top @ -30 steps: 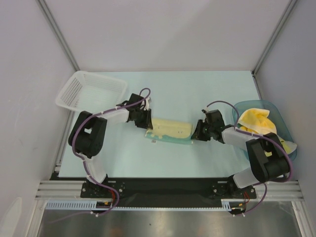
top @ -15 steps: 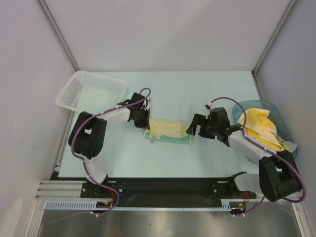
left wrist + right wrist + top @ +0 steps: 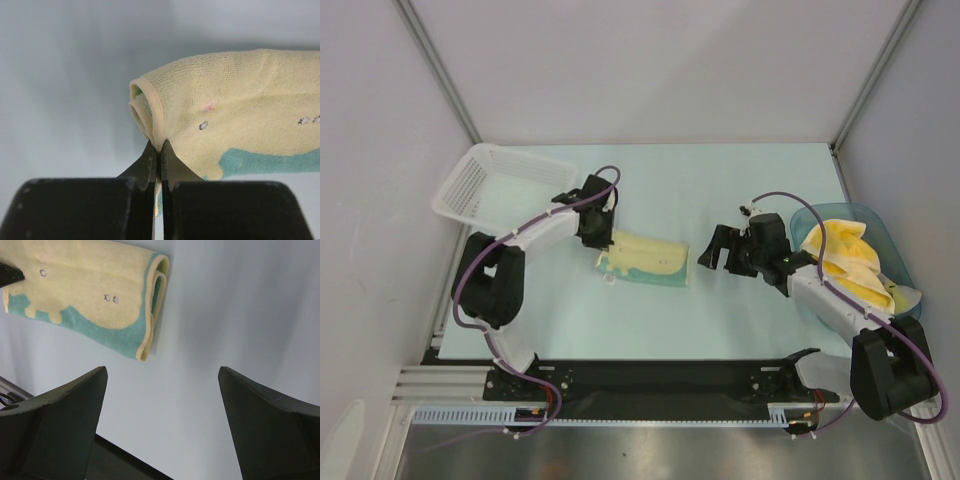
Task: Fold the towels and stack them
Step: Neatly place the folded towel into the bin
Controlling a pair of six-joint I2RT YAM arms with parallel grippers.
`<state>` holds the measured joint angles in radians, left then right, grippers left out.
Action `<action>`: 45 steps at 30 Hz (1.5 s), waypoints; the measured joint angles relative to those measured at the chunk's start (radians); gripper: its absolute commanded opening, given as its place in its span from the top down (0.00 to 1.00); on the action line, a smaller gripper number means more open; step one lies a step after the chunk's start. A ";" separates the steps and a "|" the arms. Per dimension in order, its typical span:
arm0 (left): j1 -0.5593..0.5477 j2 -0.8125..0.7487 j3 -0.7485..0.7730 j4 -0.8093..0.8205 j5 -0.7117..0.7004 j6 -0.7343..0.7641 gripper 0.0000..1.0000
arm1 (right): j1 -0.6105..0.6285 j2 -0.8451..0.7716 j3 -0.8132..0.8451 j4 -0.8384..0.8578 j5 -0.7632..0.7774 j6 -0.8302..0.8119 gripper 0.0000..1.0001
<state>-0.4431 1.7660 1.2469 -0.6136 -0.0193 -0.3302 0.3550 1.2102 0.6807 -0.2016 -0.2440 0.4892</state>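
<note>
The left gripper [image 3: 157,150] was pressed together on the rolled left edge of the folded towel [image 3: 240,115], a pale yellow piece with teal patches and small printed marks. From the wrist camera I could not tell whether the pinch caught every layer or only the outer one. The towel lay flat on the table [image 3: 740,190] near the middle, between the two arms. The right gripper [image 3: 162,371] was spread wide and empty, hovering just off the towel's doubled-over right end without touching it.

My worry was that thin bite. If I dragged or lifted from that one edge, I judged the layers could slide apart and the fold open up, or the cloth could slip out of the fingertips. With the far end unheld, the towel might also swing round instead of travelling straight.

The white basket [image 3: 470,185] sat at the far left, close beside the left arm, so a sweep that way could knock it. More yellow towels [image 3: 840,250] were heaped in the blue tub [image 3: 892,240] at the right, just behind the right arm. The way from the right gripper to the towel's end looked open.
</note>
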 measured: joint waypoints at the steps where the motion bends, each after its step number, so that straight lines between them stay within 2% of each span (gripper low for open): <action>1: 0.000 0.000 0.007 -0.011 -0.013 0.002 1.00 | 0.000 0.000 0.000 -0.002 0.000 0.000 0.01; 7: 0.000 0.003 0.102 -0.102 -0.135 0.046 1.00 | 0.000 0.000 0.000 -0.003 0.000 0.000 0.01; 17: 0.009 0.105 0.396 -0.303 -0.381 0.162 1.00 | -0.008 0.002 0.001 -0.003 0.000 -0.008 0.01; 27: 0.124 0.210 0.660 -0.413 -0.557 0.259 1.00 | -0.029 0.060 0.022 0.008 -0.010 -0.024 0.00; 33: 0.229 0.229 0.736 -0.375 -0.599 0.340 1.00 | -0.039 0.097 0.030 0.016 -0.019 -0.034 0.01; 45: 0.375 0.308 0.734 -0.205 -0.624 0.471 1.00 | -0.045 0.113 0.077 0.043 -0.032 -0.053 0.01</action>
<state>-0.0677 2.0743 1.9812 -0.8188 -0.6434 0.1410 0.3096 1.3228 0.7574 -0.1581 -0.2760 0.4362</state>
